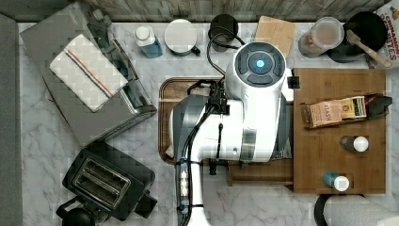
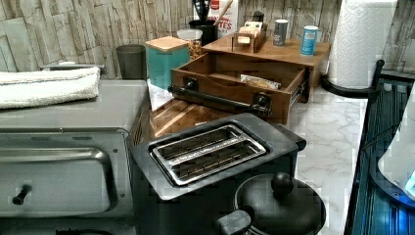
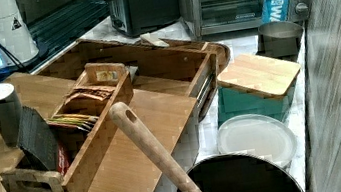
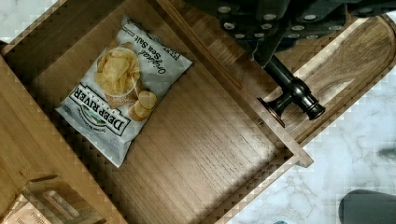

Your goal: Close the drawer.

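The drawer [image 2: 235,85] stands pulled fully out of its wooden box [image 2: 293,54], front panel over the serving tray [image 2: 181,115]. The gripper [image 4: 275,28] sits at the drawer's black handle [image 4: 292,91]; whether its fingers are apart or together cannot be told. Recommended: press squarely on the front panel, straight toward the box. Inside the drawer: one chip bag [image 4: 121,88].
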